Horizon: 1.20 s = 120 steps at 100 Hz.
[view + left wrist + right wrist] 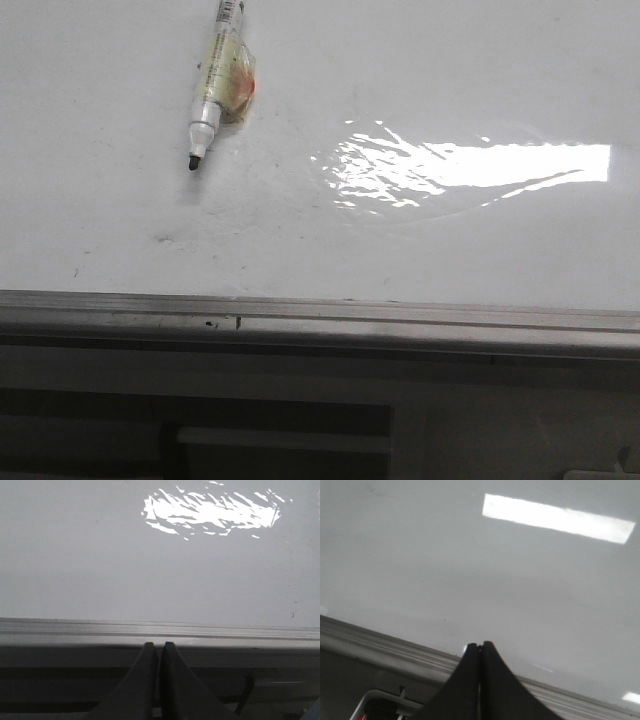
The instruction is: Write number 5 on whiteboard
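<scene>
The whiteboard [420,250] is glossy white with faint grey smudges, a bright light reflection and a grey aluminium edge rail [320,315] along its near side. No number 5 shows on it. A marker [215,85] with a black uncapped tip lies on the board at the far left, tip toward me. Neither gripper shows in the front view. My left gripper [158,645] is shut and empty, its tips over the rail [160,630]. My right gripper [479,644] is shut and empty, just over the board's [470,570] near edge.
Small dark smudges [165,238] mark the board near the rail. Below the rail is a dark table frame [300,430]. A white tray corner [375,702] shows below the rail in the right wrist view.
</scene>
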### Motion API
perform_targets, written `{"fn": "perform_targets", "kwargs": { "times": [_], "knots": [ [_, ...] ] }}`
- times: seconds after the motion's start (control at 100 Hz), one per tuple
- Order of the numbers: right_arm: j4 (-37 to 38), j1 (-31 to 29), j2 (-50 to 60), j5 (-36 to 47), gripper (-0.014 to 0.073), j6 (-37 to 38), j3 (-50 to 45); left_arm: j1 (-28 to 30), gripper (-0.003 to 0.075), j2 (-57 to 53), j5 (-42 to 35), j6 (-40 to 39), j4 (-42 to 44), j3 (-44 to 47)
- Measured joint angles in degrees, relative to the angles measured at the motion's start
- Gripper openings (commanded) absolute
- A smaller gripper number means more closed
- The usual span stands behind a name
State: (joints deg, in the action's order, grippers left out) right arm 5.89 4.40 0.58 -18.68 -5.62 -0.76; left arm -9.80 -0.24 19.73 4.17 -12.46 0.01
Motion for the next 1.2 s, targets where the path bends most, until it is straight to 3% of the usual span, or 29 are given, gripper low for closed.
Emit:
{"fn": "perform_targets", "kwargs": {
  "times": [0.95,1.11,1.2],
  "knots": [
    [0.1,0.0,0.0,0.1,-0.0063,0.1,0.0,0.0,-0.002,0.0,0.0,0.0,0.0,0.0],
    [0.5,0.0,0.0,5.9,-0.0063,0.0,0.0,0.0,-0.002,0.0,-0.1,0.0,-1.0,0.0],
    [0.5,0.0,0.0,12.6,-0.0063,0.0,0.0,0.0,-0.002,0.0,-2.8,0.0,-7.2,0.0]
  ]
}}
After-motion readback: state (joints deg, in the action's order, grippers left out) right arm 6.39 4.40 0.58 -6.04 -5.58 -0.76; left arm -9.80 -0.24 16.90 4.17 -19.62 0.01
